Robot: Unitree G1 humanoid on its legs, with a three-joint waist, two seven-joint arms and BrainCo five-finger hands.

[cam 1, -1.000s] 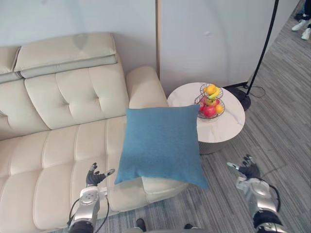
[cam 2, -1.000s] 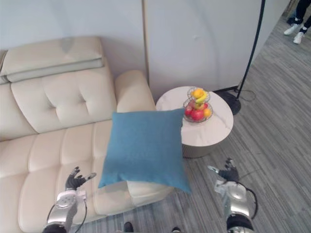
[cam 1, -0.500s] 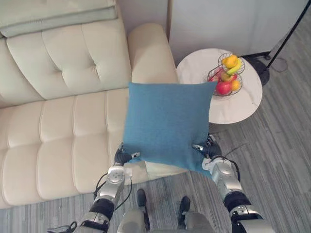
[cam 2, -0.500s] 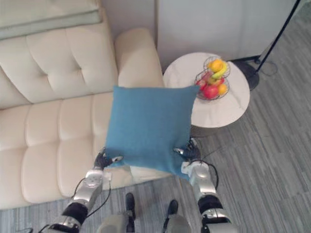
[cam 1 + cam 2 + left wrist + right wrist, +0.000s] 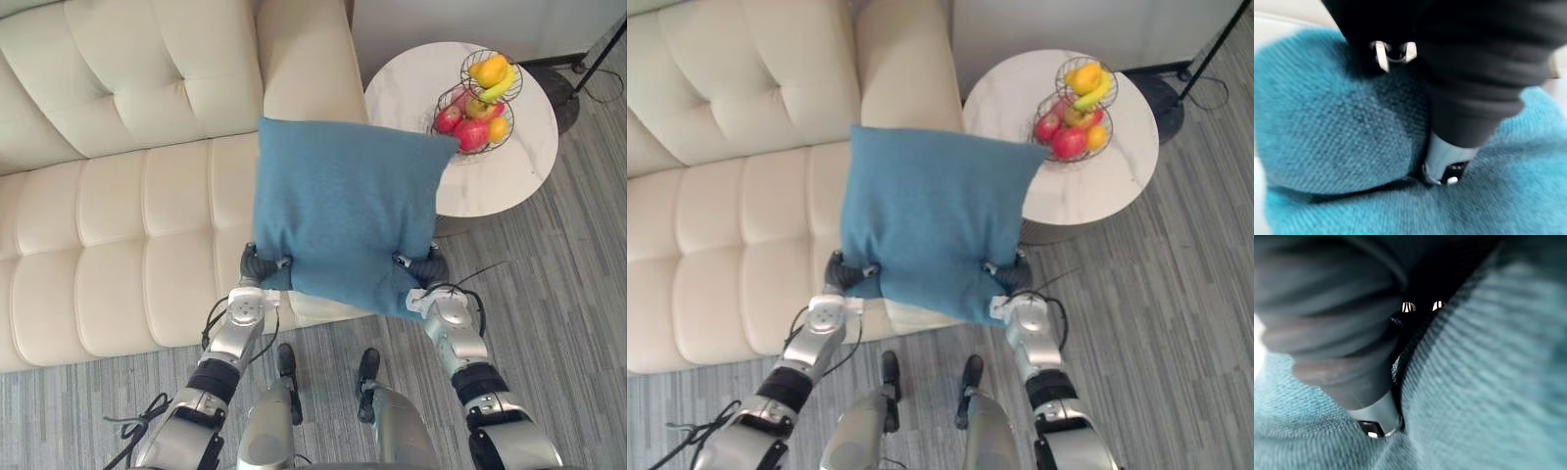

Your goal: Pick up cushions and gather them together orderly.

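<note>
A square blue cushion (image 5: 343,211) leans over the right end of the cream sofa (image 5: 118,225), its lower edge hanging past the seat front. My left hand (image 5: 260,266) clamps the cushion's lower left corner, fingers curled into the cloth. At the lower right corner, my right hand (image 5: 426,269) grips the same way. In the left wrist view the blue fabric (image 5: 1327,137) bulges around my thumb (image 5: 1449,161). The right wrist view shows fabric (image 5: 1488,382) folded against that hand (image 5: 1371,411).
A round white side table (image 5: 411,98) stands right of the sofa arm, with a wire fruit basket (image 5: 480,98) on it, close to the cushion's upper right corner. A dark lamp base (image 5: 554,83) sits behind it. Grey striped floor lies to the right.
Both hands came in from wide apart to the cushion's lower corners and curled shut on the cloth. The camera has tipped downward, shifting the whole scene.
</note>
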